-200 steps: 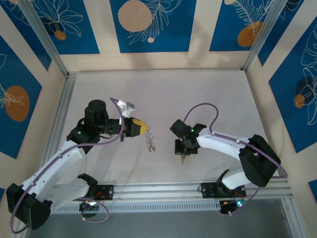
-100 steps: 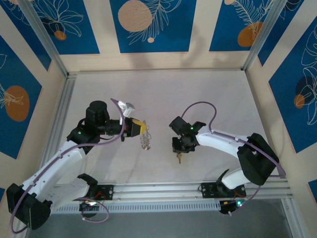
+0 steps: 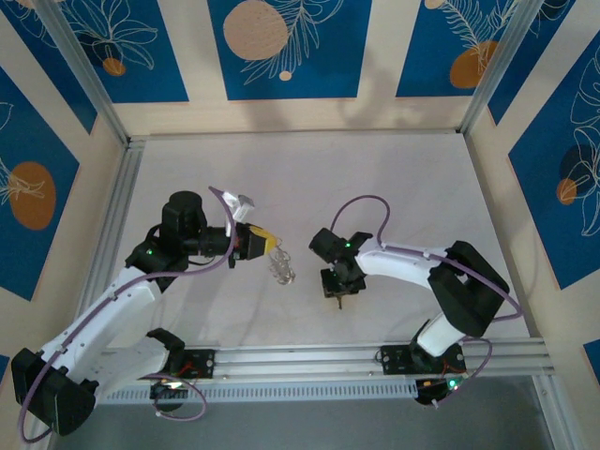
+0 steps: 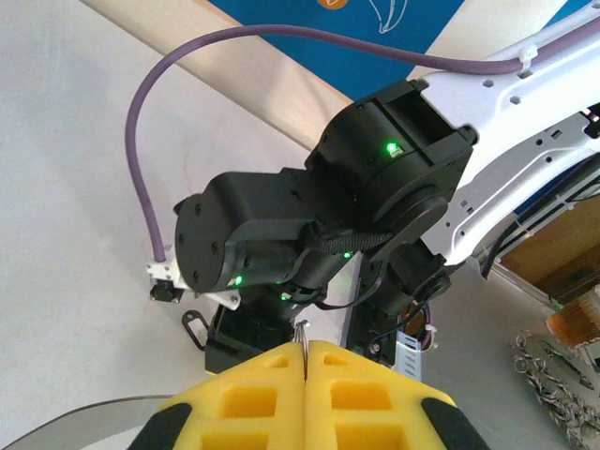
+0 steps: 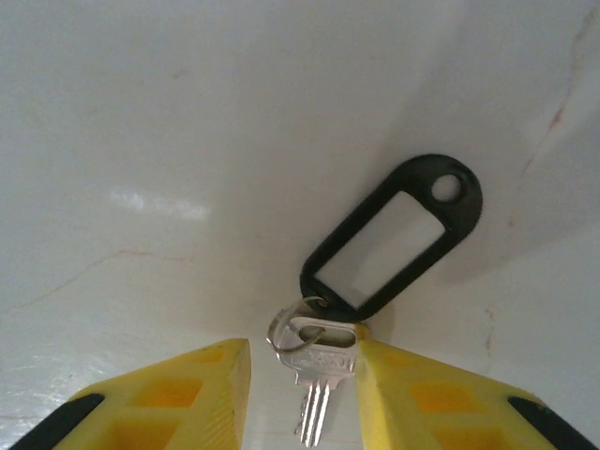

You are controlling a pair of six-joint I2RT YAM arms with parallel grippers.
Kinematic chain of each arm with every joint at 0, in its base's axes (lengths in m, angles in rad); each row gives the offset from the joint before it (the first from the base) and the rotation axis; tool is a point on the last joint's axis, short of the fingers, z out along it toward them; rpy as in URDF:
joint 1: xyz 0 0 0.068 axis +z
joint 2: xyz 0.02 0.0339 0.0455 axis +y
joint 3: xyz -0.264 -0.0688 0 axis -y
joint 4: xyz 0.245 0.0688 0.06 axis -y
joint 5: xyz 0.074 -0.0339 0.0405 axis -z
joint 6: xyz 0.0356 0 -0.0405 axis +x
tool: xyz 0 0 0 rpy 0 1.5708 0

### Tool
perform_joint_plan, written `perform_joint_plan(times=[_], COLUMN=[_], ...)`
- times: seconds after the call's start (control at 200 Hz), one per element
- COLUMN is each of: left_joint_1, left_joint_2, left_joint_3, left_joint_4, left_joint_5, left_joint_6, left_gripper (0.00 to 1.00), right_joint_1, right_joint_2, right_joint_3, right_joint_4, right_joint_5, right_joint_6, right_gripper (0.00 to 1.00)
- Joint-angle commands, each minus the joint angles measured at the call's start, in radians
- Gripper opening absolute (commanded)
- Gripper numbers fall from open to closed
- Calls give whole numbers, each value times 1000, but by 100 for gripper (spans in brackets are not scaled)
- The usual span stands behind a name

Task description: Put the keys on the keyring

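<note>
My left gripper (image 3: pixel 269 246) hangs above the table, shut on the keyring (image 3: pixel 281 270), a thin metal hoop whose silvery pieces dangle below the yellow pads. In the left wrist view the hoop's edge (image 4: pixel 302 333) pokes out between the pressed pads. The keys (image 5: pixel 314 370), one silver key on a small split ring with a black oval tag (image 5: pixel 394 239), lie flat on the table. My right gripper (image 5: pixel 302 361) is down over them, open, with the key between the pads and touching the right one. From above, the right gripper (image 3: pixel 338 287) covers most of the key.
The white tabletop (image 3: pixel 403 187) has aluminium rails along its left side (image 3: pixel 120 216) and near edge (image 3: pixel 309 361). The right arm's black wrist (image 4: pixel 281 234) stands close in front of the left gripper, with the tag (image 4: pixel 194 328) on the table beside it.
My right gripper has shifted left, dropped to the table and opened, letting the key lie flat. The left gripper has barely moved; the keyring swung slightly and hangs as before.
</note>
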Motion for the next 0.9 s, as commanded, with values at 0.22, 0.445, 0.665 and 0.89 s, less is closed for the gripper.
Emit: perform_joint_plan(times=[0.22,0.445,0.665,0.89], left_joint_1=[18,21,24,24], left_joint_2=[-20,-22,-20,-17], left_joint_3=[-5,-5,-5,-6], left_joint_4=[17,18,24,25], left_joint_5=[6,10,12,12], left_joint_6=[4,5,2,-2], left_gripper=[0,0,0,0], right_joint_1=[62,70,74,81], right_joint_2=[84,114,120,105], right_joint_3=[105,114,116,118], right_joint_4=[-109,-122,-125,-132], right_joint_5=[134,158,169,173], right_joint_6=[-16,-14,-17,-19], right_gripper=[32,26,15,3])
